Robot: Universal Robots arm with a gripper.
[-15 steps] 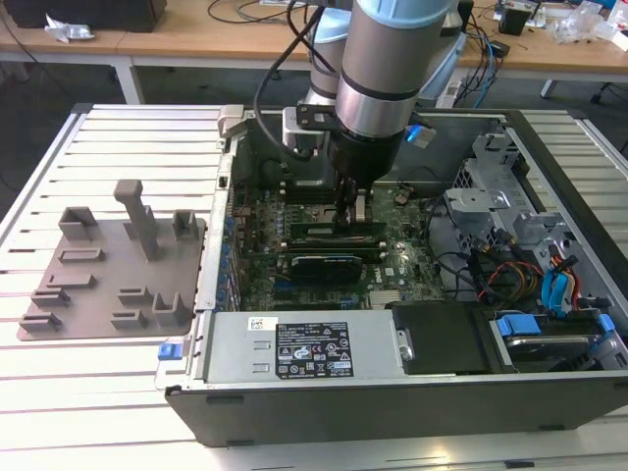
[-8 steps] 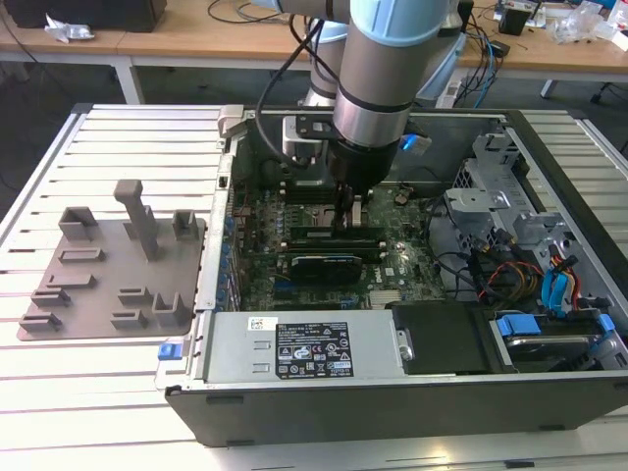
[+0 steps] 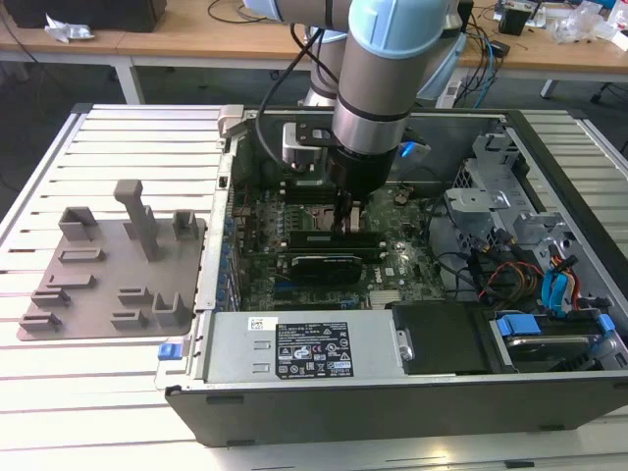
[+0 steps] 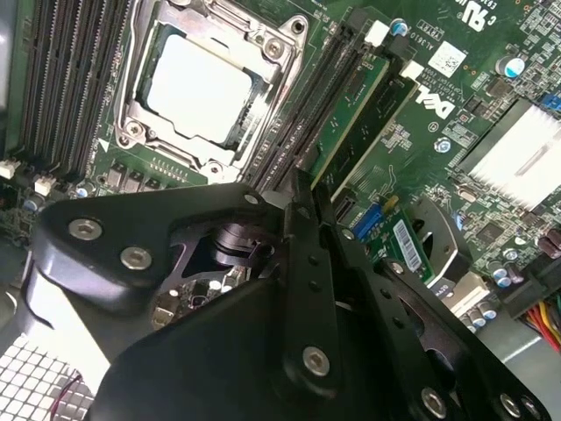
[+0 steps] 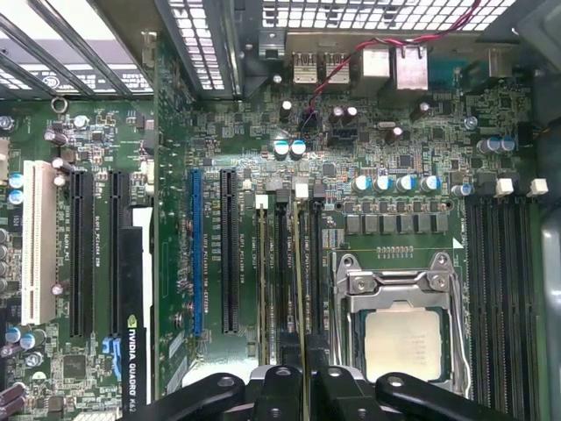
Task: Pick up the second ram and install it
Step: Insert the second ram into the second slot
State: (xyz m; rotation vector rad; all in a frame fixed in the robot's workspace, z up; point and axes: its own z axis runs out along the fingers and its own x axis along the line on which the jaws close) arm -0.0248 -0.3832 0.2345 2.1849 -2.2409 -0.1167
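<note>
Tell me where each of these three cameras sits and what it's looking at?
Exterior view: off the arm, above the open PC case, looking down on the arm.
First wrist view: on the arm, looking down at the motherboard; the gripper straddles the ram.
Second wrist view: on the arm, slanted across the board; the gripper shows.
Both wrist views share the CPU socket.

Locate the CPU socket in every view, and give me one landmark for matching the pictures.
Exterior view: the CPU socket sits on the motherboard inside the open case, just to the exterior view's left of the gripper.
Second wrist view: the socket lies beyond the gripper, with black memory slots beside it.
First wrist view: the socket lies beside the gripper.
Shared landmark: the gripper, next to the socket.
</note>
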